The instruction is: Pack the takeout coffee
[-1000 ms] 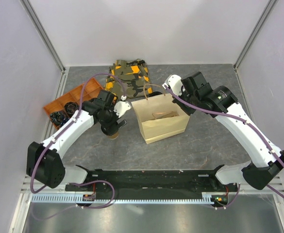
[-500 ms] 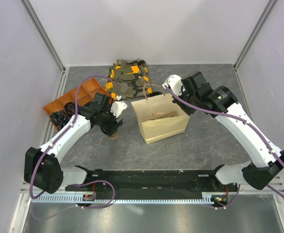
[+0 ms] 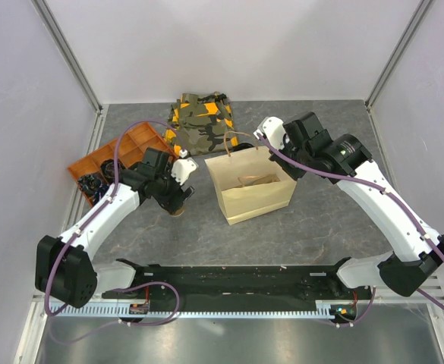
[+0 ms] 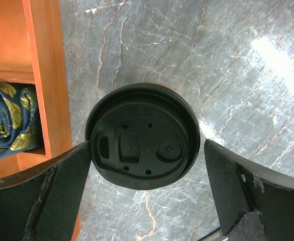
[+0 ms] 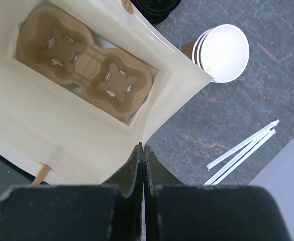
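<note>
The takeout coffee (image 4: 142,135), a brown cup under a round black lid, stands on the grey table just left of the paper bag (image 3: 250,199). My left gripper (image 4: 147,145) hangs over it, open, one finger on each side of the lid. The left finger is almost at the lid's edge and the right one stands a gap away. From above, only a brown sliver of the coffee (image 3: 178,212) shows under the left gripper (image 3: 174,194). My right gripper (image 5: 143,149) is shut on the bag's rim (image 5: 152,118) at the middle of its right side. A cardboard cup carrier (image 5: 84,63) lies on the bag's floor.
An orange compartment tray (image 3: 108,158) sits close to the left of the cup, its wall (image 4: 43,75) near my left finger. Camouflage cloth (image 3: 200,121) lies behind. A stack of lidless cups (image 5: 222,52) and white straws (image 5: 242,149) lie beyond the bag.
The left arm has shifted slightly left and its wrist has turned a little over the cup. The right arm and the bag have stayed put.
</note>
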Controlling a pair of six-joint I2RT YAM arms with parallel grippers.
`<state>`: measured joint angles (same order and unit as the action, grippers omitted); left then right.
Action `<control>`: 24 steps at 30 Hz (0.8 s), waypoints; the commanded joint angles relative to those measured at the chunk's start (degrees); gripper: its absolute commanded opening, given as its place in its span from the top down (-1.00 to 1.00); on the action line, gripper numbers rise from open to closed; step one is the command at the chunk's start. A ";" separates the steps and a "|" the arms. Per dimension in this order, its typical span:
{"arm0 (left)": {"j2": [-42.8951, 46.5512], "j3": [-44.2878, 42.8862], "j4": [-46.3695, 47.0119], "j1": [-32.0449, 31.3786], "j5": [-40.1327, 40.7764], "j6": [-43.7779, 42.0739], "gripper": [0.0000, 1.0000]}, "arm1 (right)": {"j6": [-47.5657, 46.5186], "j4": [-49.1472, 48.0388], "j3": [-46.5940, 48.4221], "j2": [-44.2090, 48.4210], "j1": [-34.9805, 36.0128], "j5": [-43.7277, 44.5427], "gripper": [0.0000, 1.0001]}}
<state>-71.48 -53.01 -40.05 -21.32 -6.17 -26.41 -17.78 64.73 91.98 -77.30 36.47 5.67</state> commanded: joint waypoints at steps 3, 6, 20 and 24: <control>1.44 1.07 2.96 0.49 -0.86 1.89 -0.99 | 0.55 -0.66 0.04 1.27 -0.08 -0.84 1.00; 1.08 1.16 2.96 0.49 -1.03 2.07 -0.99 | 0.55 -0.66 0.12 1.10 -0.17 -0.84 1.00; 2.05 1.60 4.02 0.67 -1.12 1.19 -0.92 | 0.38 -0.57 0.21 1.10 -0.17 -0.84 1.00; 3.45 0.81 3.67 0.58 -0.86 0.49 -0.91 | 0.29 -0.57 0.21 1.01 -0.17 -0.84 1.00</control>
<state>-70.54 -51.35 -37.54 -20.97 -6.20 -26.30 -17.76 64.73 91.98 -77.30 36.47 4.82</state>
